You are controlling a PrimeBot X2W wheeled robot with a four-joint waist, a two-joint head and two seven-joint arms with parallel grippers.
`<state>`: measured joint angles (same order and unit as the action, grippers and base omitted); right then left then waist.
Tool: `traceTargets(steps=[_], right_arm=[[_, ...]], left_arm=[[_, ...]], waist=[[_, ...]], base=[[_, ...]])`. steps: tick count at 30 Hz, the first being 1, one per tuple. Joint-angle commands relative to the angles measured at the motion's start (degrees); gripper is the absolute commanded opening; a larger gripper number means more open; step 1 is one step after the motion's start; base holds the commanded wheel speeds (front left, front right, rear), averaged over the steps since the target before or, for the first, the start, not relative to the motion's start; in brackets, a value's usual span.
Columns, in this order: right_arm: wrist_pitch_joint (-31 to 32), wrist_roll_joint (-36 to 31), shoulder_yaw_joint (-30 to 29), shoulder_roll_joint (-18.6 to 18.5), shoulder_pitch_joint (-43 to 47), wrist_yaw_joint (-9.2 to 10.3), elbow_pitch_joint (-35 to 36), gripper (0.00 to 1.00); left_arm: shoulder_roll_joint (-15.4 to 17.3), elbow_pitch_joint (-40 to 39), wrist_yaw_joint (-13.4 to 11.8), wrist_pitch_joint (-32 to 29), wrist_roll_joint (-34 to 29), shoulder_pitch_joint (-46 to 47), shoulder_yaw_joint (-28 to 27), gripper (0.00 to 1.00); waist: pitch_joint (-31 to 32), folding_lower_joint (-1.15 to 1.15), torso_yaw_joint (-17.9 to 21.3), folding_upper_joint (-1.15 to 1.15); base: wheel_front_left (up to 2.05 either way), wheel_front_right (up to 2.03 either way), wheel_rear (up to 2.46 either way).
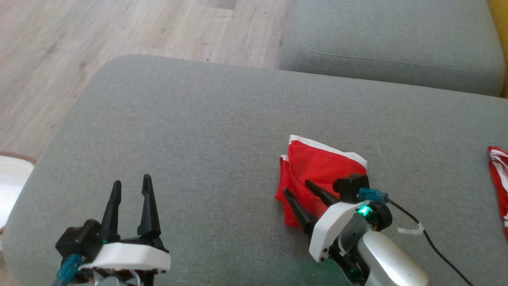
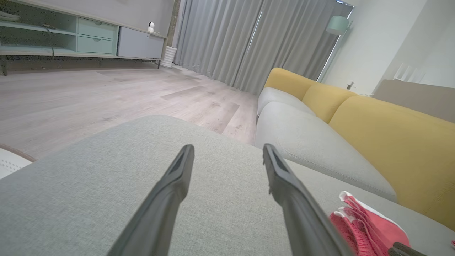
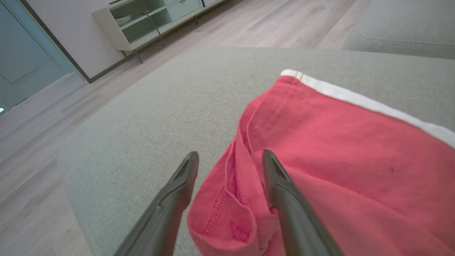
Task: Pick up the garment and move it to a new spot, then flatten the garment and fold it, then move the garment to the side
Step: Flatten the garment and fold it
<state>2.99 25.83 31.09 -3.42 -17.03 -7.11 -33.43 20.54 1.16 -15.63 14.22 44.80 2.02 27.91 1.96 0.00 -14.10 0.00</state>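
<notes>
upholstery in grey weave makes the work surface: a broad seat cushion (image 1: 190,131) spans the head view, with pale wooden floor (image 1: 59,43) beyond its left edge and a second grey cushion (image 1: 389,43) behind it, apart across a seam. the wide flat top looks like the reason the folding is done here, since cloth can lie spread without sliding off. next in size is the red garment (image 1: 317,167), the task's thing, lying right of the cushion's middle and well in from every edge. it is gathered into a compact, layered packet with a white trim band along its far side, which suggests the folding is done or close to it and that only the shift to the side may remain. the right gripper (image 1: 297,186) sits low at the packet's near-left corner, fingers pointing up and left; in its own wrist view they stand wide apart, one finger above bare cushion and the other above red cloth, so the folded edge runs beneath the gap. nothing is pinched between them. that straddling pose seems suited either to letting go or to taking the stacked layers together. the left gripper (image 1: 131,179) rests at the lower left over bare cushion, well apart from the garment, fingers spread and holding nothing, probably parked out of the way. smallest, a red-and-white cloth (image 1: 498,178) shows at the far right edge, too cropped to identify.
</notes>
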Motion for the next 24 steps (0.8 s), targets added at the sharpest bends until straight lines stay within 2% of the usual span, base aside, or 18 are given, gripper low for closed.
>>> traceTargets(steps=[1, 4, 8, 13, 14, 15, 16, 17, 18, 24], right_arm=[[-0.9, 0.2, 0.9, 0.5, -0.9, -0.37, 2.7, 1.00], [-1.6, 0.4, 0.2, 0.5, -0.4, -0.37, 5.1, 1.00], [-2.9, -1.0, -4.0, 0.5, 0.0, -0.37, 8.1, 1.00], [-2.4, -7.1, -10.7, 0.5, 0.2, -0.37, 8.5, 1.00], [-2.0, -8.4, -11.7, 0.5, 0.4, -0.37, 8.1, 0.81], [-1.5, -8.9, -12.5, 0.5, 0.6, -0.37, 7.5, 0.50], [-1.0, -9.3, -13.1, 0.5, 0.9, -0.37, 6.8, 0.36], [-0.6, -10.1, -13.4, 0.5, 1.1, -0.37, 6.0, 0.11], [-0.3, -10.8, -13.5, 0.5, 1.3, -0.37, 5.1, 0.00], [-0.4, -10.8, -10.2, 0.5, 2.8, -0.37, 1.4, 0.00]], left_arm=[[0.3, -1.8, 0.1, 0.5, -0.5, 2.0, -2.1, 1.00], [-0.2, -1.8, 0.4, 0.5, -0.7, 1.9, -1.4, 1.00], [-1.1, -1.6, 0.5, 0.5, -0.8, 1.8, -0.3, 1.00], [-2.0, -1.2, 0.8, 0.5, -1.0, 1.7, 0.7, 1.00], [-2.2, -1.1, 0.9, 0.5, -1.0, 1.7, 0.9, 1.00], [-2.2, -1.1, 1.0, 0.5, -1.0, 1.8, 1.0, 1.00], [-2.3, -1.0, 1.0, 0.5, -1.0, 1.8, 1.1, 1.00], [-2.3, -0.9, 1.1, 0.5, -1.0, 1.9, 1.1, 1.00], [-2.2, -0.9, 1.1, 0.5, -1.1, 2.1, 1.1, 1.00], [-1.8, -0.9, 1.0, 0.4, -1.1, 2.5, 0.6, 1.00]], waist=[[0.2, 0.00, 0.6, 0.00], [0.4, 0.00, 1.4, 0.00], [0.7, 0.00, 2.0, 0.00], [0.6, 0.00, 1.8, 0.00], [0.4, 0.00, 1.5, 0.00], [0.3, 0.00, 1.3, 0.00], [0.1, 0.00, 0.9, 0.00], [-0.1, 0.00, 0.6, 0.00], [-0.3, 0.00, 0.3, 0.00], [-1.0, 0.00, -1.7, 0.00]], base=[[0.00, 0.00, 0.00], [0.00, 0.00, 0.00], [0.00, 0.00, 0.00], [0.00, 0.00, 0.00], [0.00, 0.00, 0.00], [0.00, 0.00, 0.00], [0.00, 0.00, 0.00], [0.00, 0.00, 0.00], [0.00, 0.00, 0.00], [0.00, 0.00, 0.00]])
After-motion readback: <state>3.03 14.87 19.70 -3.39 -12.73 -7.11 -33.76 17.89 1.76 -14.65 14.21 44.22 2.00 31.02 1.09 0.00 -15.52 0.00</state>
